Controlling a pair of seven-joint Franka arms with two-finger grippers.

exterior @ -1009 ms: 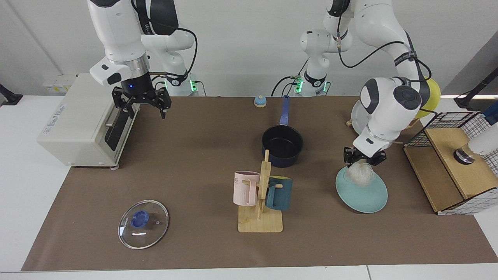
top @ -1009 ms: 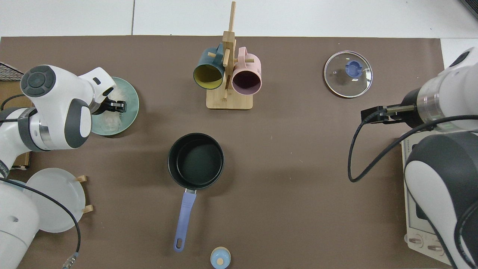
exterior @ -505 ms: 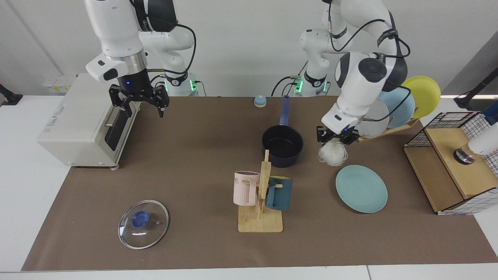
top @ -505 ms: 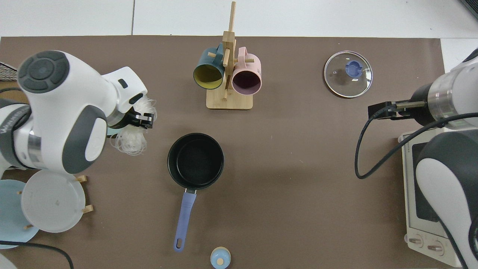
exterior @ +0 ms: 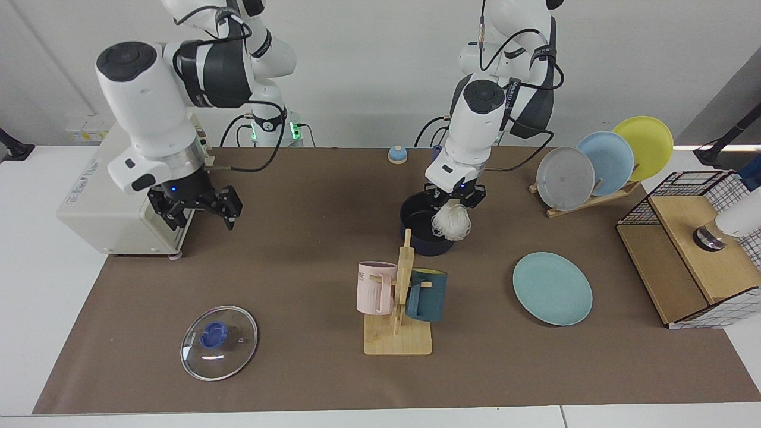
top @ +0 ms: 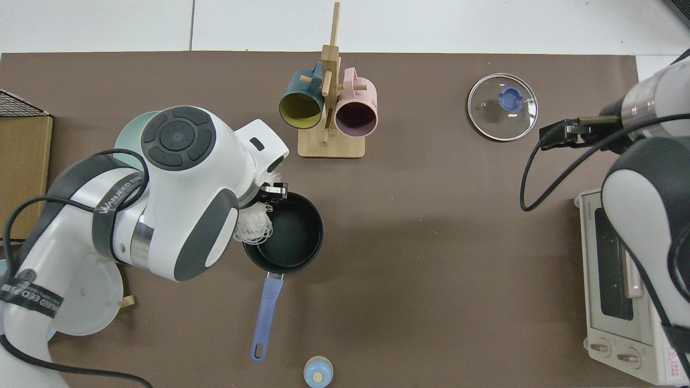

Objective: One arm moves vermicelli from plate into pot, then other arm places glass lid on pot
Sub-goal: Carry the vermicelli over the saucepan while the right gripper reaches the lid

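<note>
Here, the left gripper (exterior: 455,198), jaws clamped on the vermicelli (exterior: 450,223), hangs over the pot (exterior: 420,229); the right gripper (exterior: 196,208), jaws open, moves near the toaster oven (exterior: 101,202), glass lid (exterior: 219,342) on the bench.

Left end effector (exterior: 455,200) clamped, wrist angled downward; right end effector (exterior: 195,209) spread.

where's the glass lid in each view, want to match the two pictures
Facing view: the glass lid lies flat on the brown mat, low and left of centre, nearer the camera than the right gripper.
Top view: the lid sits upper right, beside the same gripper.
Shared landmark: the wooden mug rack.
</note>
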